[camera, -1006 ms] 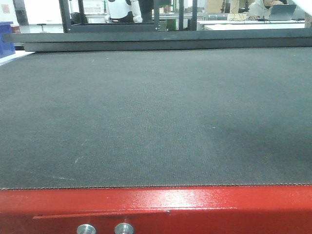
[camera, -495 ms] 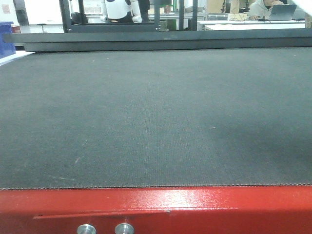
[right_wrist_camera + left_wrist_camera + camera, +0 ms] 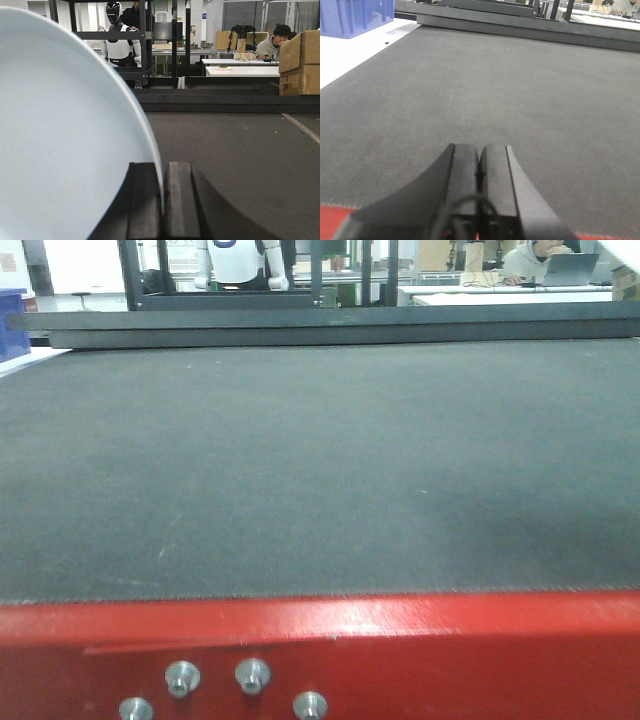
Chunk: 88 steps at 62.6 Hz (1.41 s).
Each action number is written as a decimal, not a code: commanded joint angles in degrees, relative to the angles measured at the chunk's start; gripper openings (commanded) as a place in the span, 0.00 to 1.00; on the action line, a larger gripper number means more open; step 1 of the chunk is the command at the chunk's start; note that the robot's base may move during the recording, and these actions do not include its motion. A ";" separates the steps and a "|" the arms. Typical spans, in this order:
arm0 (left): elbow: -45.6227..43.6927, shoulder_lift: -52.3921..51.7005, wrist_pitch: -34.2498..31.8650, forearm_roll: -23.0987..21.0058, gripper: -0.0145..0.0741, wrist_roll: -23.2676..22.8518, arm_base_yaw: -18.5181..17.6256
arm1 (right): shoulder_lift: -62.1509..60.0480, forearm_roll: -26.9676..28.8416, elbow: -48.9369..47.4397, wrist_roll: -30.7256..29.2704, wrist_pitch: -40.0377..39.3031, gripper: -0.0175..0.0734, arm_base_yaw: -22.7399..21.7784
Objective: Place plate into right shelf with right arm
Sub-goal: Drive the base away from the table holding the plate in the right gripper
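Between the right jaws, clamped on its rim, sits the glossy white plate point(image 3: 65, 140).

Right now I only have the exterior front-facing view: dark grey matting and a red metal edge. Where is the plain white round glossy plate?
Observer: The right wrist view shows the plain white round plate pinched by its rim in the right gripper, its flat face to the camera.
Operator: And the left gripper?
Observer: The left gripper is shut on nothing, over the dark grey mat.
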 commanded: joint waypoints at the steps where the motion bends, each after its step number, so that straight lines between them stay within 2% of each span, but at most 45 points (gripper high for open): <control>1: 0.59 -0.59 -5.16 -0.47 0.02 -0.40 -0.11 | 0.45 -0.37 -1.71 -0.29 -5.21 0.25 -0.46; 88: 0.59 -0.59 -5.16 -0.47 0.02 -0.40 -0.11 | 0.45 -0.37 -1.71 -0.29 -5.21 0.25 -0.46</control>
